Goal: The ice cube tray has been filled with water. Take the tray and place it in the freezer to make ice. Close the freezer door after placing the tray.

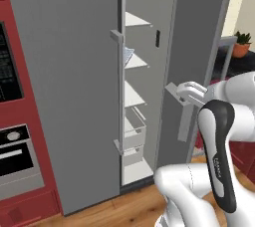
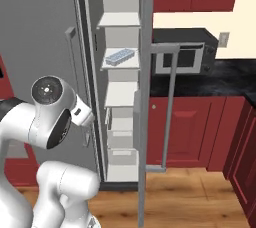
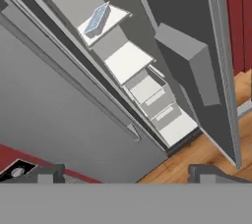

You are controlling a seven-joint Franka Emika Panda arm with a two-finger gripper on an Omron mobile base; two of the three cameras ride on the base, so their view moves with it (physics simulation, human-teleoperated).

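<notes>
Resting on the freezer's (image 2: 120, 97) second white shelf (image 2: 131, 63), the ice cube tray (image 2: 120, 56) lies flat. Freezer door (image 2: 145, 97) stands open. Gripper (image 3: 127, 173) empty, fingers spread wide, well back from the compartment.

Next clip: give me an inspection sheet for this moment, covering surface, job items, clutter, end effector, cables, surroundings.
Surface: white freezer shelf, second from top, carries the tray.
Job items: small white ice cube tray with pale blue cells lies on that shelf; tall grey steel freezer door stands open; light grey freezer compartment shows more shelves and drawers below.
Clutter: nothing seen.
End effector: two-finger end effector open, empty, outside the freezer.
Cables: nothing seen.
Surroundings: red cabinets, black countertop, wooden floor.
</notes>
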